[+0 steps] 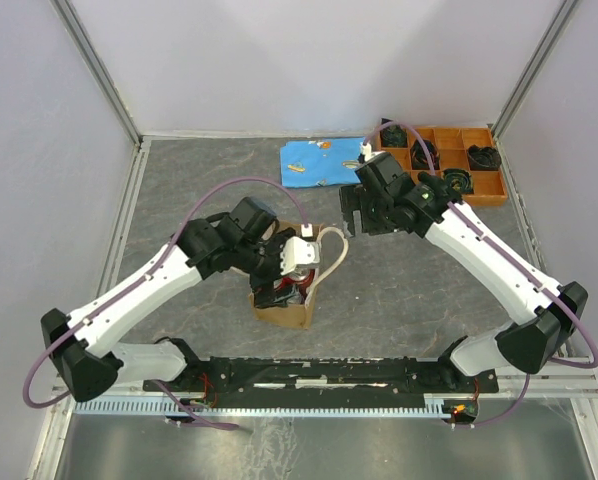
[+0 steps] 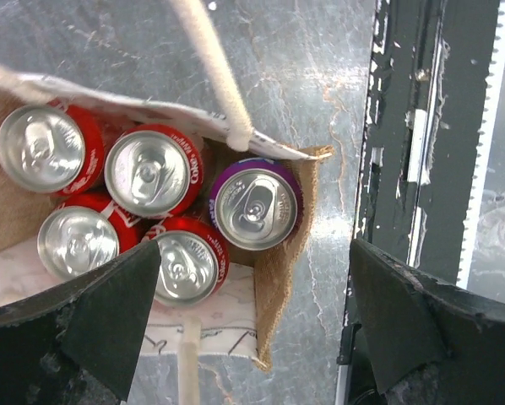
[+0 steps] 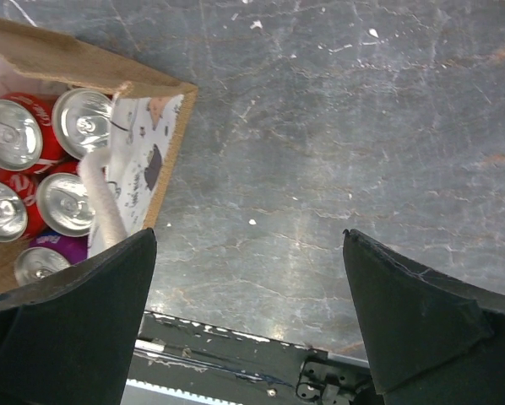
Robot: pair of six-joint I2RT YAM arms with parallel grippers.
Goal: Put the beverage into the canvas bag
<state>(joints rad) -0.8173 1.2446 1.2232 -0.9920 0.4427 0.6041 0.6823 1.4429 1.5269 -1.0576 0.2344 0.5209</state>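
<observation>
The canvas bag [image 1: 283, 310] stands on the table in front of the arms, with tan sides [image 2: 278, 261] and cream printed faces. Inside it stand several red cans and one purple can [image 2: 254, 205]. The cans also show in the right wrist view [image 3: 67, 202], with the purple one [image 3: 46, 260] at the near corner. A cream handle [image 2: 210, 67] crosses above them. My left gripper [image 2: 248, 321] hangs just above the bag's near corner, jaws wide open and empty. My right gripper [image 3: 248, 312] is open and empty above bare table to the right of the bag.
A blue cloth [image 1: 319, 162] lies at the back centre. An orange compartment tray [image 1: 449, 165] with dark parts stands at the back right. A black rail [image 1: 329, 375] runs along the near edge. White walls enclose the table.
</observation>
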